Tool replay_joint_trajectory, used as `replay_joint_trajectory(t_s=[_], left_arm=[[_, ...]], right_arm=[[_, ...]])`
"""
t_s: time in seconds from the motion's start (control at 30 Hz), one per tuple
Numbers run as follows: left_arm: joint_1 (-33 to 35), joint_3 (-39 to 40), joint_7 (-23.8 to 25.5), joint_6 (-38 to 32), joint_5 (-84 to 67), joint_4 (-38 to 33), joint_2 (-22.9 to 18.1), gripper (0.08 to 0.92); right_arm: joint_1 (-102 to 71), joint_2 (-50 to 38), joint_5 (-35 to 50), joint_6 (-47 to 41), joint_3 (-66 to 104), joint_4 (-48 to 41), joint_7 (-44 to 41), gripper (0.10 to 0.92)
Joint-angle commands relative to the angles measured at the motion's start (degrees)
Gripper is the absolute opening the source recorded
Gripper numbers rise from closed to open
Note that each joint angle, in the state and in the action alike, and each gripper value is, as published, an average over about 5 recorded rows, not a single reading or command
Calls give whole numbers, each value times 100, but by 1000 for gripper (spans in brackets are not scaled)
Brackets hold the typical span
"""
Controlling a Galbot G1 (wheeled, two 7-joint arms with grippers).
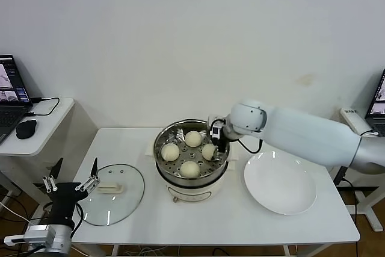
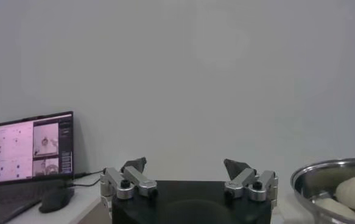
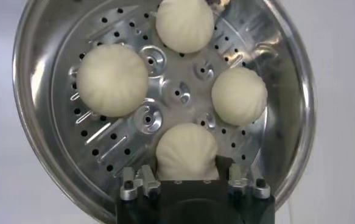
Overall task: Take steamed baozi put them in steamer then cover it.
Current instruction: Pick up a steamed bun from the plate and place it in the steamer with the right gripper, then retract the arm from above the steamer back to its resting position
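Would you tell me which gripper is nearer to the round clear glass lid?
Left. The left gripper hovers at the glass lid's near-left edge; the right gripper is over the steel steamer.

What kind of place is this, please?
Probably a robotics lab staged as a kitchen: a plain white table with an electric steamer, and a laptop with mouse on a side desk.
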Motion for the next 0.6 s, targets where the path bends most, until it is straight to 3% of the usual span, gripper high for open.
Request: replay_joint_trajectory(t_s=[0.03,0.17,0.37,0.47,0.6], left_arm=[[1,-1,7,-2,-4,9,4,823],[13,-24,8,-16,-18,38,8,823],[-22,-8,-37,-244,-24,151,-22,823],[-42,22,-52,-373,-8,248,-34,823],[-50,84,-42,-482,46,367,-65,823]], right_arm=[[142,-588,189,-3,707,618,148,816],[-283,-1265,489,306,1239,1225,938,822],[-3064,-2289,759,1870,3351,2042,3633,823],[-4787,-2277,301,2828,4552,2064,4267,823],[-7130,-1597,-467,4121,6721,1923,4425,823]])
